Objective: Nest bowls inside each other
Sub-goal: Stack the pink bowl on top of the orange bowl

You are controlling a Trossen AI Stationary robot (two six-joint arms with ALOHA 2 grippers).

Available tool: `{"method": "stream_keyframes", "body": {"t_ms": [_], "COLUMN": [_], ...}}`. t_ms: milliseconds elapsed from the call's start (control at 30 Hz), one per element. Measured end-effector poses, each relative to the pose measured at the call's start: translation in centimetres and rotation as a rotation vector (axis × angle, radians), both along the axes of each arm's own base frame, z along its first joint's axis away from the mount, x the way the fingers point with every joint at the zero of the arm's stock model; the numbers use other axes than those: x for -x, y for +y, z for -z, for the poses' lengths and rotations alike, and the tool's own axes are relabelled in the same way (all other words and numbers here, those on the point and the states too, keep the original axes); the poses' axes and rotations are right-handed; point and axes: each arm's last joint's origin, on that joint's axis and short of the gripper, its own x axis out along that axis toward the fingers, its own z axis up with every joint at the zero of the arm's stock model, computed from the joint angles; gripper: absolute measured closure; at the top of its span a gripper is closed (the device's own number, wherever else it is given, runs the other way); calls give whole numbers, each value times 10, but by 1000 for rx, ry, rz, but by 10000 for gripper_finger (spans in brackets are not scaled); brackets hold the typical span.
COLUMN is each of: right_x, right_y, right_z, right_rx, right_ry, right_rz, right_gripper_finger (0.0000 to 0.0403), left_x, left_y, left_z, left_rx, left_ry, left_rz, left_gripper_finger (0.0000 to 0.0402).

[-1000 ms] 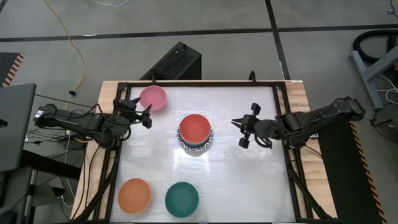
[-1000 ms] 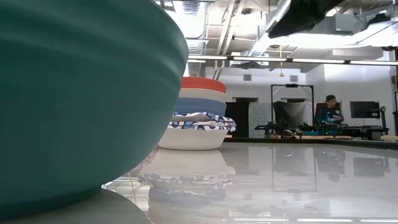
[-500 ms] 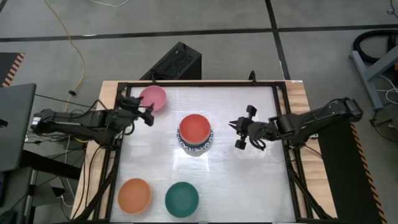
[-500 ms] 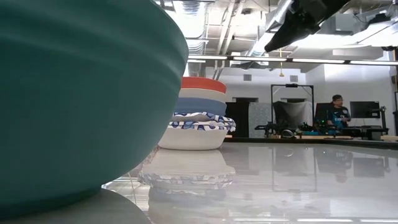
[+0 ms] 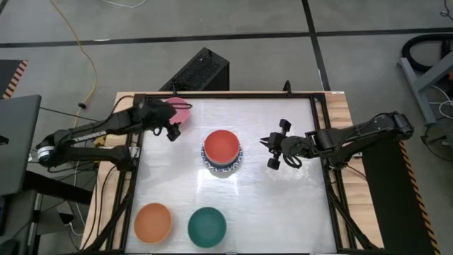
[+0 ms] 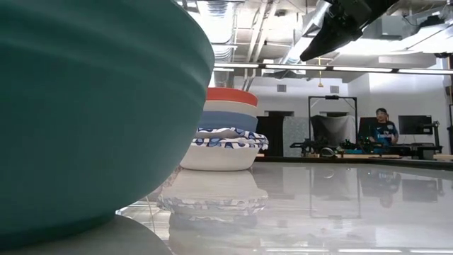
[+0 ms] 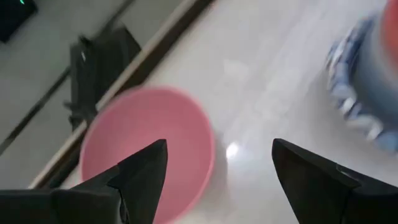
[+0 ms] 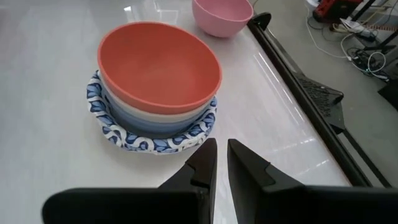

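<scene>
Step in hand: pickup of the pink bowl [image 7: 146, 152]. The left gripper [image 7: 217, 171] hangs directly above it, fingers spread wide, holding nothing; one finger is over the bowl's hollow, the other over bare table [image 5: 283, 205] beside its rim. The next move calls for a descent so the fingers straddle the rim wall, then closing.

Beyond that gripper stands the nested stack, red bowl [image 5: 221, 146] uppermost. The right gripper [image 8: 216, 163] waits past the stack, fingers nearly closed, empty. Farther off lie the orange bowl [image 5: 153, 222] and green bowl [image 5: 207, 226]. Nothing obstructs the path to the stack.
</scene>
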Motion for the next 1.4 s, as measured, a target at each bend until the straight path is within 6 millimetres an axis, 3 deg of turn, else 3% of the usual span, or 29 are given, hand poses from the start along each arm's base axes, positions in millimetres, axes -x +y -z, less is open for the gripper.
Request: {"method": "stream_keyframes", "body": {"t_ms": [233,433,1000,1167,1400], "right_x": [0,0,0,0,0], "right_y": [0,0,1,1,1], "right_z": [0,0,1,1,1], "right_rx": [1,-3,-31,-40,-50], "right_ry": [6,5,7,4,0], "right_rz": [0,-2,-30,-29,-24], "right_gripper_finger": [345,345,345,345,345], "left_x": [-7,-10,-23,-27,-32], "left_y": [25,40,60,59,56], "left_z": [30,46,92,103,103], "left_rx": [143,134,135,166,155], "left_ry": [166,283,556,584,573], "left_rz": [53,50,-72,-68,-63], "left_gripper_finger": [123,123,128,189,362]}}
